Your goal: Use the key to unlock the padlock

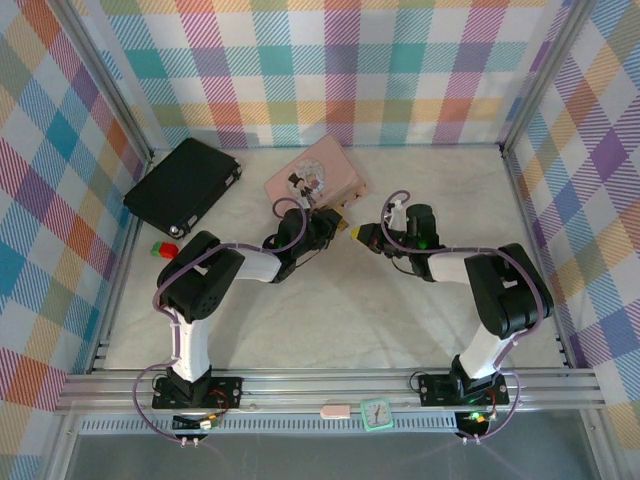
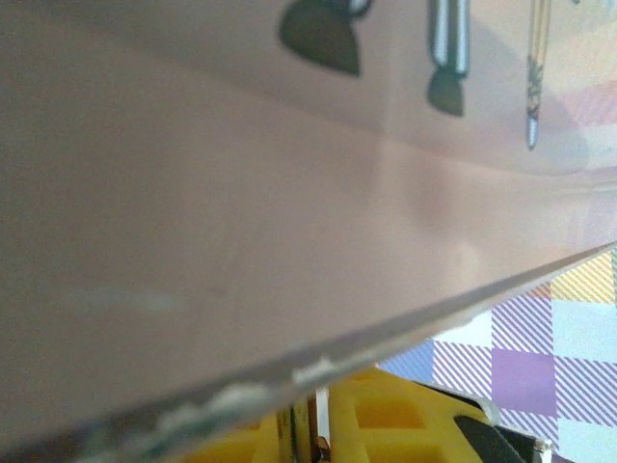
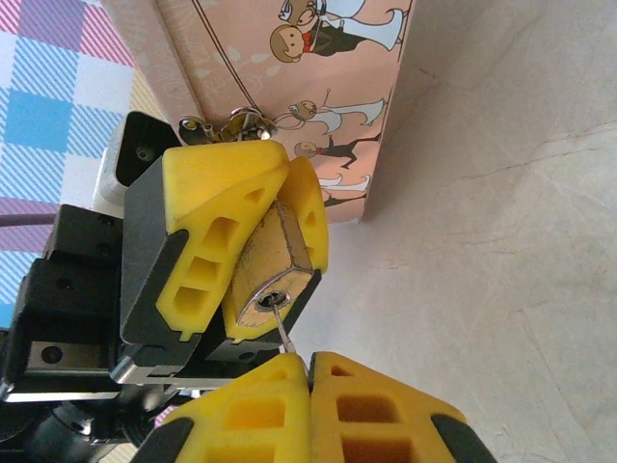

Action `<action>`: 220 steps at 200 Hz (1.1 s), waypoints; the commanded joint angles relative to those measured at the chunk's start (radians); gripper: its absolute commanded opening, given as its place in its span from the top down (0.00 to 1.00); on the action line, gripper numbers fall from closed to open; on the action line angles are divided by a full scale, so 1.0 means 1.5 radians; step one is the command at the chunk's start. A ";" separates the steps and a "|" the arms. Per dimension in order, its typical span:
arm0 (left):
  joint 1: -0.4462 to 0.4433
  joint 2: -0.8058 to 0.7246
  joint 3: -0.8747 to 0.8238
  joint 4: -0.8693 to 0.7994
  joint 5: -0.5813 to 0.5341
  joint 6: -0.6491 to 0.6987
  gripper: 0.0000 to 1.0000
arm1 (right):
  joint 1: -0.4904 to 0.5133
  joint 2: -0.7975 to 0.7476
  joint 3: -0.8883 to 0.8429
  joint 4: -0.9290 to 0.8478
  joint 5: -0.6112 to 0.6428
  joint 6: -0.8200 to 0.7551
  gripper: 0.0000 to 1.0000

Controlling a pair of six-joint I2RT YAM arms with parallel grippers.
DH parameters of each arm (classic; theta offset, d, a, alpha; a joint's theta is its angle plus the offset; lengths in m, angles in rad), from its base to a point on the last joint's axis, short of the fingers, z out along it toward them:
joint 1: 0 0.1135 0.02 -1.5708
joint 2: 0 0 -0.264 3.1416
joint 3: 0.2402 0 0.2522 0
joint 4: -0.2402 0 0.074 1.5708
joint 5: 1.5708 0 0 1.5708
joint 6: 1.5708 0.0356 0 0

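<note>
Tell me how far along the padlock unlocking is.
Done: the left hand grips the padlock, keyhole facing the right hand, which pinches the key. In hand: the key's tip sits at the keyhole, looking barely entered. Left: push it fully in, turn it, and free the shackle beside the pink tin.

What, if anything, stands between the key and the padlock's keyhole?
Nothing visible. The right gripper pinches the key, whose tip meets the keyhole of the padlock clamped in the left gripper. The pink tin lies behind them.
</note>
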 commanded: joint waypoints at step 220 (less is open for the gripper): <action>-0.045 -0.010 -0.006 0.136 0.151 -0.018 1.00 | 0.011 0.082 0.071 0.134 -0.001 0.266 1.00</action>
